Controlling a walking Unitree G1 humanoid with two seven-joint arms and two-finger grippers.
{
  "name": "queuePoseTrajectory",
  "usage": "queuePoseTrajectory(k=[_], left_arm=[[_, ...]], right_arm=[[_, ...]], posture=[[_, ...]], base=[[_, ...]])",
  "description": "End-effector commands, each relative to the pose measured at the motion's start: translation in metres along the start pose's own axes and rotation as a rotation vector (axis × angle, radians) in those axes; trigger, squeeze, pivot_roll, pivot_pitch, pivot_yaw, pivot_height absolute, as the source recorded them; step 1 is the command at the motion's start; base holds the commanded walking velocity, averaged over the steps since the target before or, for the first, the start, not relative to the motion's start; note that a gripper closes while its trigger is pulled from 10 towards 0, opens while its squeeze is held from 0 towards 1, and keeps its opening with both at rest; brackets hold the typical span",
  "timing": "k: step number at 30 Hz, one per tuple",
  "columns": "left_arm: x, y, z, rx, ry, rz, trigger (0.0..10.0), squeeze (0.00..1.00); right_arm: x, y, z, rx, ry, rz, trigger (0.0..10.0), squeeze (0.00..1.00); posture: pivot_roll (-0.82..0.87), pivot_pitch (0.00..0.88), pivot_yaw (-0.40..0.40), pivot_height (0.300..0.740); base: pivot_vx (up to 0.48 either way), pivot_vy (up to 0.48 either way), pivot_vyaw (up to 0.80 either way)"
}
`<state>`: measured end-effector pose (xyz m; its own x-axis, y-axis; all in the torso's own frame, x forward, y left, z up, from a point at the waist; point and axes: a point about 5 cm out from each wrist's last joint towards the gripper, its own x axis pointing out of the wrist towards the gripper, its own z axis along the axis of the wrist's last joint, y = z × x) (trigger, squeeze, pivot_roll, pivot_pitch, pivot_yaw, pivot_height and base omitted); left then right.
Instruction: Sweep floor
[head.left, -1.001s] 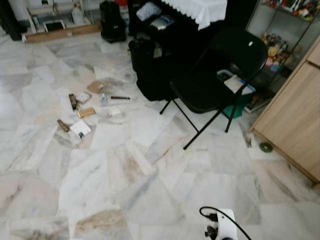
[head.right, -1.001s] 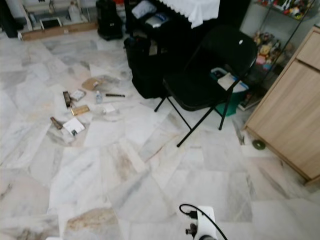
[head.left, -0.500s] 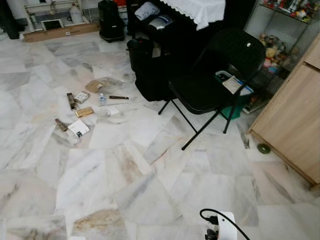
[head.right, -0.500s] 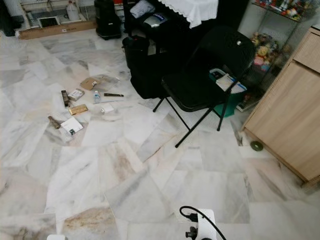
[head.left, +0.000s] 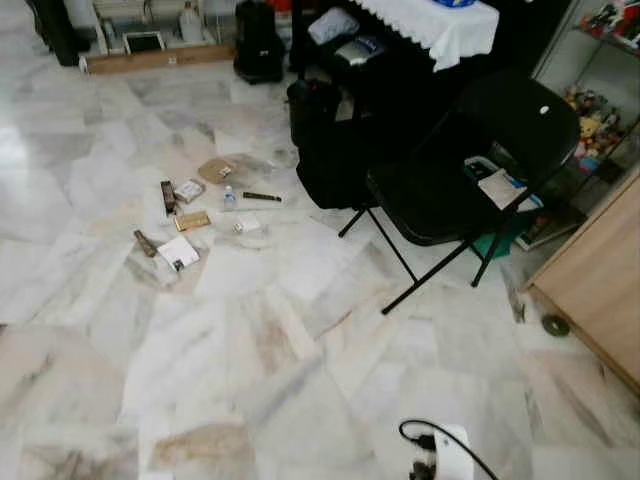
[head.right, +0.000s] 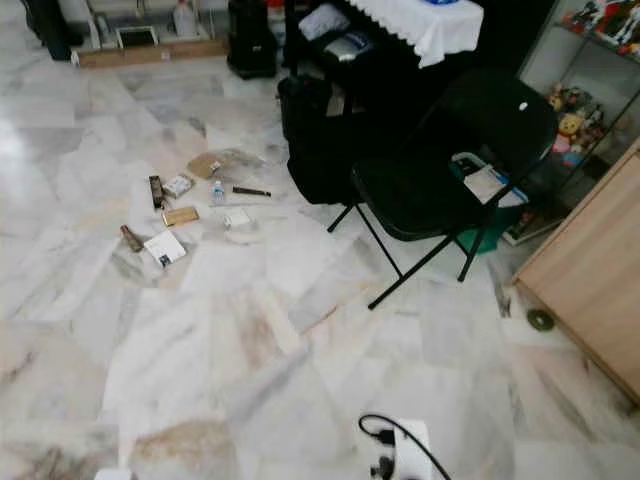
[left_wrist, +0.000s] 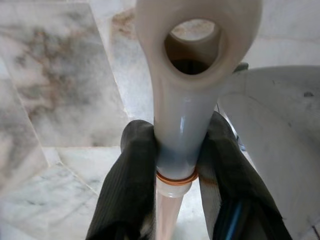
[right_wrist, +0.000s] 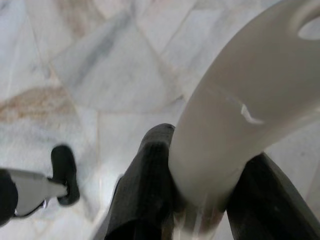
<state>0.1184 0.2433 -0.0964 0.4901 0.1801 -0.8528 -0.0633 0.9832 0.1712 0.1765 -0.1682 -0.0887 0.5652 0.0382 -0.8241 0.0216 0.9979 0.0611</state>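
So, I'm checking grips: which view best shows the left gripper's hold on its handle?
The left wrist view: the left gripper has both black fingers clamped on the pale handle below its hanging hole. The eye views show the littered floor ahead instead.

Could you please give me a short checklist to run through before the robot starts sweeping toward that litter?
1. Left end effector grips the white handle: ok, both fingers press its sides.
2. Right end effector grips a handle: ok, though which tool it belongs to cannot be told.
3. Litter located: ok, small boxes, a bottle and paper lie scattered ahead to the left.
4. Path to the litter: ok, bare marble floor in between.
5. Obstacles: not ok, folding chair and black bags stand just right of the litter.
6. Broom head on the floor: cannot tell.
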Motion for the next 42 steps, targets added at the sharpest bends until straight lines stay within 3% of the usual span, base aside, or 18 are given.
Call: queuePoseTrajectory(k=[1, 21, 32, 42], left_arm=[[0.0003, -0.0088, -0.0012, -0.011, 0.006, -0.025, 10.0, 0.00], [0.0006, -0.0109, -0.0006, -0.024, 0.006, -0.025, 10.0, 0.00], [0.0005, -0.0118, -0.0013, -0.029, 0.007, -0.028, 10.0, 0.00], [0.0002, -0.0136, -0.0027, -0.033, 0.009, -0.029, 10.0, 0.00]], right_arm=[[-0.0023, -0.0071, -0.0089, 0.014, 0.032, -0.015, 10.0, 0.00], [-0.0016, -0.0033, -0.0068, -0.028, 0.027, 0.011, 10.0, 0.00], [-0.0016, -0.0032, -0.0063, -0.040, 0.025, 0.023, 10.0, 0.00], [-0.0017, -0.0035, -0.0060, -0.056, 0.024, 0.030, 10.0, 0.00]], posture=[[0.02, 0.111, -0.127, 0.740], [0.02, 0.121, -0.138, 0.740], [0.01, 0.113, -0.141, 0.740], [0.04, 0.095, -0.139, 0.740]], base=[[0.270, 0.000, 0.00], [0.272, 0.000, 0.57], [0.271, 0.000, 0.00], [0.273, 0.000, 0.68]])
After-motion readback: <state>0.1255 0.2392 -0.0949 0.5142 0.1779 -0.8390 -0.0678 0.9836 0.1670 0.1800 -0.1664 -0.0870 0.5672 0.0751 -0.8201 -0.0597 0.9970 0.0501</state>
